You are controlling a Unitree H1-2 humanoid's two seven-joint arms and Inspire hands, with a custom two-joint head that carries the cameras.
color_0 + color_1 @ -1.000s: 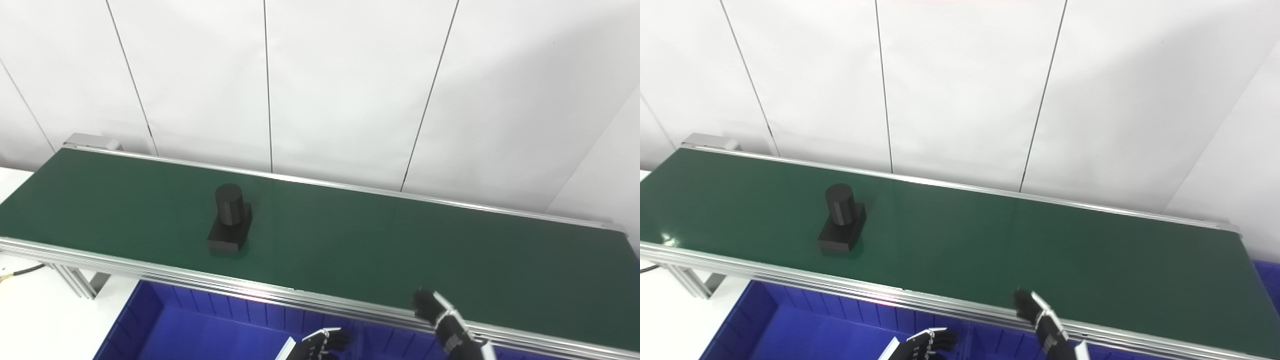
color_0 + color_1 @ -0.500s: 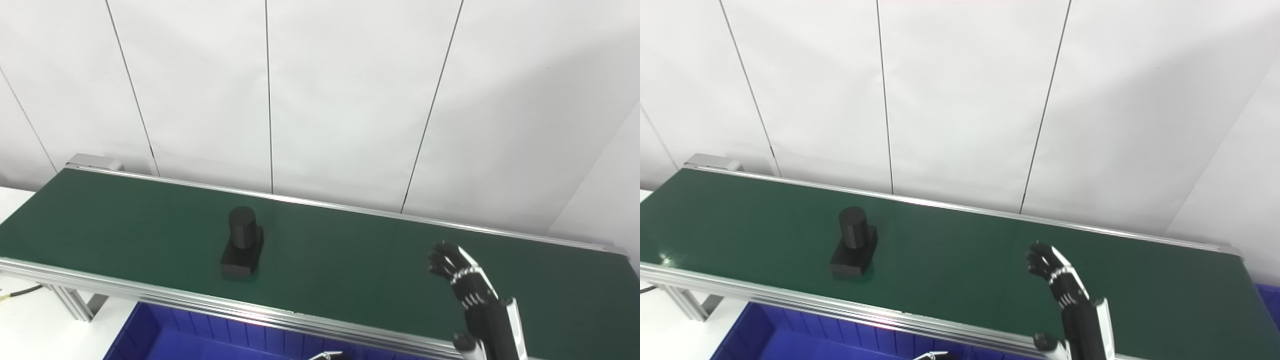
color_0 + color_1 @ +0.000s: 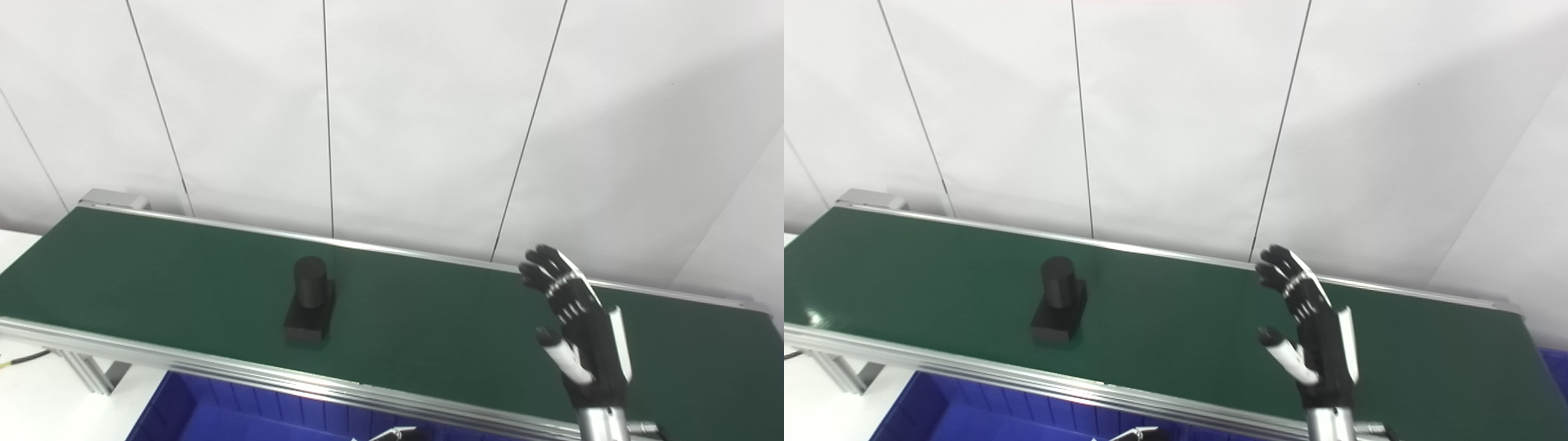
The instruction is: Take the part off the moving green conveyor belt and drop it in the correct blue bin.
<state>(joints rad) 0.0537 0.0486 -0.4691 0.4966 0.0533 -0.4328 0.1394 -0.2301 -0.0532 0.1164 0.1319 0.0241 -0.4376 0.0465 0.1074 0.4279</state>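
A black part (image 3: 309, 300), an upright cylinder on an oblong base, stands on the green conveyor belt (image 3: 153, 269), left of centre and toward the belt's front edge. My right hand (image 3: 579, 331) is raised over the right part of the belt, open and empty, fingers spread and pointing up and away. It is well to the right of the part and does not touch it. Only a sliver of my left hand (image 3: 392, 435) shows at the bottom edge, below the belt's front rail, too little to tell its state.
A blue bin (image 3: 214, 416) sits below the belt's front rail at the bottom left. A corner of another blue bin (image 3: 1557, 361) shows past the belt's right end. A white panelled wall stands behind the belt. Aluminium legs (image 3: 86, 373) hold up the left end.
The right hand rose from below the front rail to above the belt, fingers spread. The part travelled right along the belt. The camera tilted up, so the left hand almost left the picture.
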